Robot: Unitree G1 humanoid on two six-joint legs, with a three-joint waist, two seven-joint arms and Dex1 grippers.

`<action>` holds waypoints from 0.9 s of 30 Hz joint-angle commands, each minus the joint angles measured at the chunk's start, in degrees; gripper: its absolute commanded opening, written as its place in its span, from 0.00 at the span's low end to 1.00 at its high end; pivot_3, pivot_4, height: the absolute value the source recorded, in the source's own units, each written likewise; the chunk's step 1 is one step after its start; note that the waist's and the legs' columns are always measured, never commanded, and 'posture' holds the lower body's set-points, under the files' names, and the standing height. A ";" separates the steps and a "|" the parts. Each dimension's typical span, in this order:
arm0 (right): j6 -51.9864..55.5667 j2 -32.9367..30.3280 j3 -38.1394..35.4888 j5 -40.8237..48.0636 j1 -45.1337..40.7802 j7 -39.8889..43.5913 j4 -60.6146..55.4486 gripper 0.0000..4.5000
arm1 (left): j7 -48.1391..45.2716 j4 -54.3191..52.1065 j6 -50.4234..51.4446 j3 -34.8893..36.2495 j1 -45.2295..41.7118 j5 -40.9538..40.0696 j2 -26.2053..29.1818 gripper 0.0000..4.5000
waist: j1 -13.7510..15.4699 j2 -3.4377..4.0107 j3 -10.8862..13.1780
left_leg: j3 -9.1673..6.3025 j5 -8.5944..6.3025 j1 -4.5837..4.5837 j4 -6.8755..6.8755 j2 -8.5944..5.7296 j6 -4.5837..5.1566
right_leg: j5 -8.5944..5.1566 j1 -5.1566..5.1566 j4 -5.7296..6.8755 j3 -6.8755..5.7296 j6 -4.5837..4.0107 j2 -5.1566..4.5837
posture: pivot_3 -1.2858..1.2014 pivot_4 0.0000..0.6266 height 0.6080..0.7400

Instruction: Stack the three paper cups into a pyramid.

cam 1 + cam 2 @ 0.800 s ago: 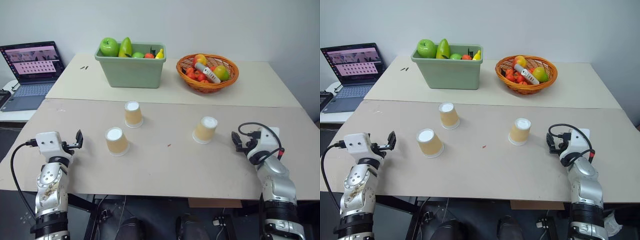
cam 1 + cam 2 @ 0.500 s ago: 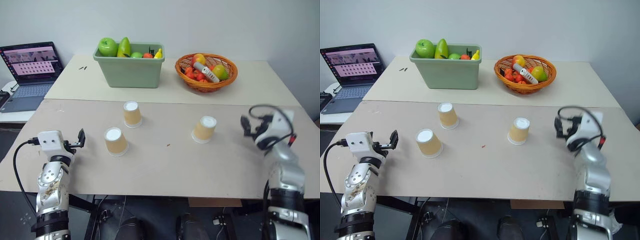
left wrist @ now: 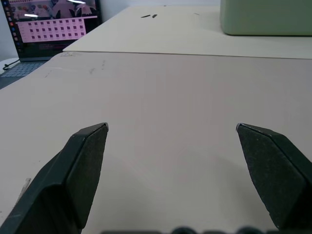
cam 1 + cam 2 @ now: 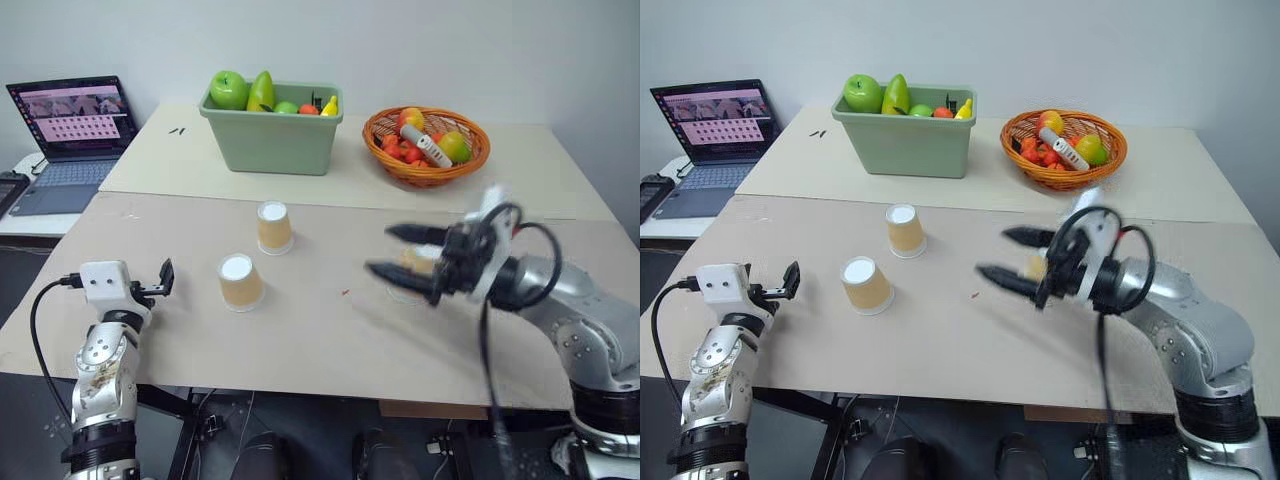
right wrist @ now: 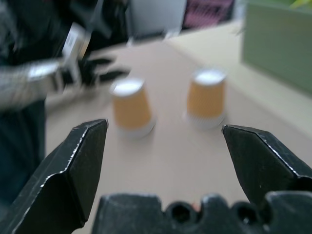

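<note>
It looks like a robot test lab or office: bare white wall, plain tables pushed together, an open laptop at the side, and a bin and basket of toy fruit.

tan paper cups with white bases, green bin, orange basket
</note>
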 commanded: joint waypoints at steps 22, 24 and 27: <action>-6.52 6.18 4.52 -14.66 -0.47 -3.17 4.10 0.98 | -36.19 -12.06 6.79 -13.95 -0.42 -5.63 17.35 1.00 | 0.03 0.01 0.04 | 0.00 0.04 0.02 -0.01 -0.03 -0.13 | 0.00 -0.03 0.07 -0.02 -0.01 0.09 | 0.52 0.24 0.75; -6.17 6.12 3.73 -14.49 0.19 -3.84 3.20 0.98 | -37.41 -9.32 6.13 -15.38 -3.59 -4.88 17.05 1.00 | -0.12 0.01 0.04 | 0.02 0.04 0.01 -0.03 -0.08 -0.13 | -0.01 -0.06 0.04 -0.02 -0.01 0.11 | 0.52 0.24 0.75; -5.83 6.12 2.77 -14.28 1.03 -4.79 2.29 0.98 | -38.83 -5.91 4.62 -17.07 -7.73 -3.93 16.31 1.00 | 0.03 0.01 0.04 | 0.02 0.05 -0.04 0.00 -0.11 -0.13 | -0.01 -0.08 0.04 -0.03 0.00 0.11 | 0.52 0.24 0.75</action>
